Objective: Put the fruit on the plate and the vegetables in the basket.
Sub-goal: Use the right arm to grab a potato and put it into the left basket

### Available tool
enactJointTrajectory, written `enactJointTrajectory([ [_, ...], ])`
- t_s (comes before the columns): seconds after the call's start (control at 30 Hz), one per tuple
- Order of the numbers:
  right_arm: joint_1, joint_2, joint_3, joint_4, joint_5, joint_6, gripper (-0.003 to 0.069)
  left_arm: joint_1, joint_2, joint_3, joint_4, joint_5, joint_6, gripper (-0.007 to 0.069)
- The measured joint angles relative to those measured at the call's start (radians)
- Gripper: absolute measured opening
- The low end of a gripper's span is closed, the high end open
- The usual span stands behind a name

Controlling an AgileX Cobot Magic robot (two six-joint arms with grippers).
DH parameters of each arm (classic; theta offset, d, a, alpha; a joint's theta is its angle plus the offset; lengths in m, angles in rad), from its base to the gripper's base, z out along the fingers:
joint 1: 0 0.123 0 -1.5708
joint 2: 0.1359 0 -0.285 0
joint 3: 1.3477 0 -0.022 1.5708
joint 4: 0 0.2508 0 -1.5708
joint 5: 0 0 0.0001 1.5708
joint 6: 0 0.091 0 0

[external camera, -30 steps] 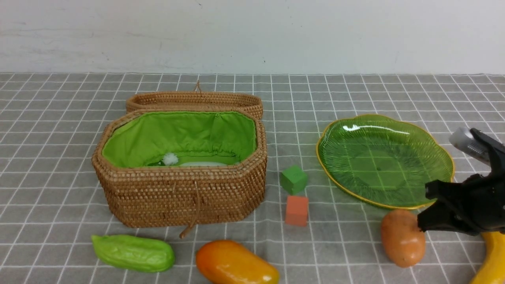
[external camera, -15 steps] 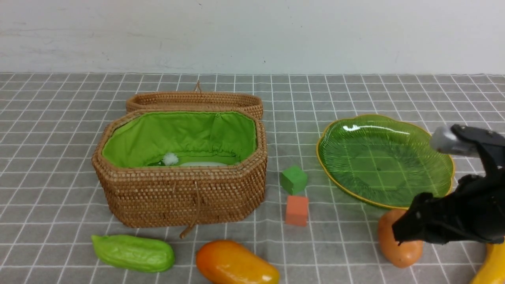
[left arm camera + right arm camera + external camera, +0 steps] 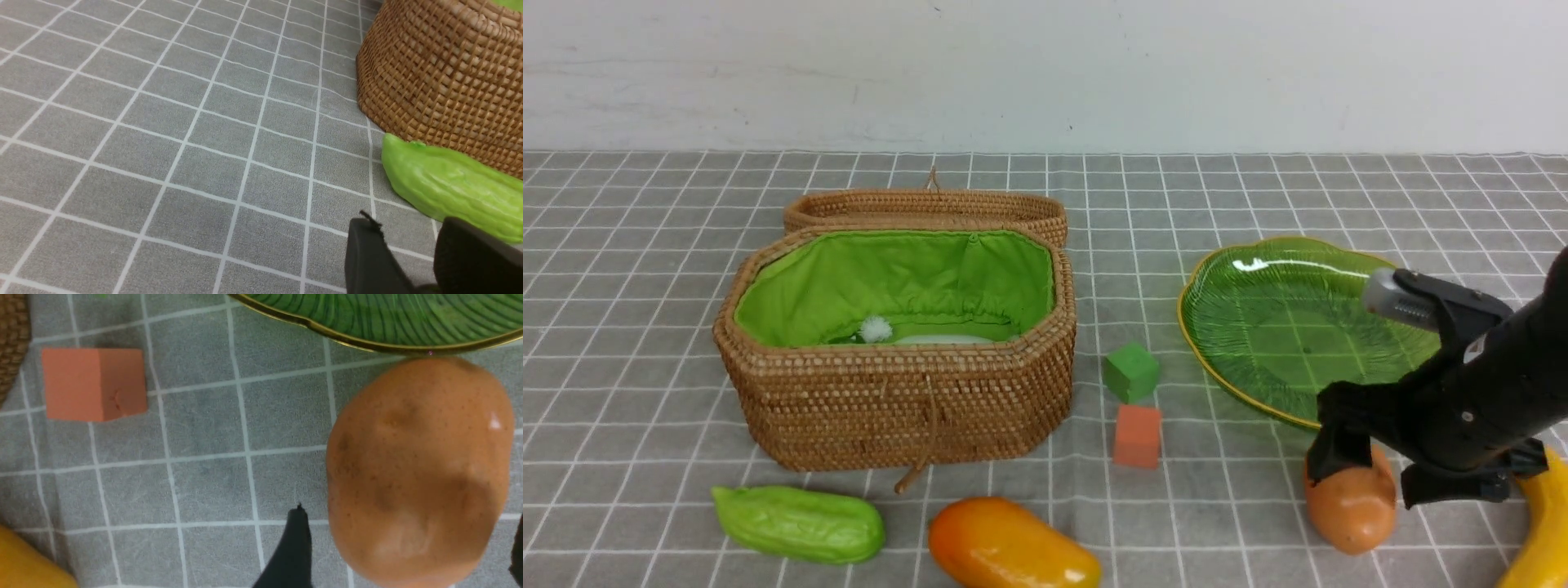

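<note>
The orange-brown potato (image 3: 1352, 510) lies on the cloth just in front of the green glass plate (image 3: 1258, 359), which holds nothing. My right gripper (image 3: 1380, 474) is open and lowered over the potato (image 3: 416, 469), one finger on each side; I cannot tell whether they touch it. The banana (image 3: 1539, 543) lies at the front right corner. The mango (image 3: 1009, 547) and the light-green gourd (image 3: 796, 523) lie in front of the wicker basket (image 3: 898, 408). The white radish (image 3: 931, 337) lies inside the basket. My left gripper (image 3: 408, 241) is open beside the gourd (image 3: 445, 192). The purple fruit is out of view.
A small green cube (image 3: 1131, 371) and a small orange cube (image 3: 1137, 435) sit between the basket and the plate. The basket's lid (image 3: 923, 208) lies open behind it. The orange cube (image 3: 94, 384) and the plate's rim (image 3: 327, 332) show in the right wrist view.
My right gripper has moved left and down from beside the potato until its open fingers straddle it. The potato and the other things have not moved.
</note>
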Motion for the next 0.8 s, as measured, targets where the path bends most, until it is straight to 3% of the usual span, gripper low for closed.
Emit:
enactJointTrajectory([
  [0.27,0.001,0.073,-0.009,-0.003,-0.022,0.000,0.0566,0.000,0.000,0.000,0.000,0.000,0.000,0.0238],
  [0.63,0.001,-0.035,-0.062,-0.034,0.157,-0.112,0.0566,0.000,0.000,0.000,0.000,0.000,0.000,0.0238],
  [0.8,0.082,-0.142,-0.142,0.081,0.187,-0.222,0.0566,0.000,0.000,0.000,0.000,0.000,0.000,0.0238],
])
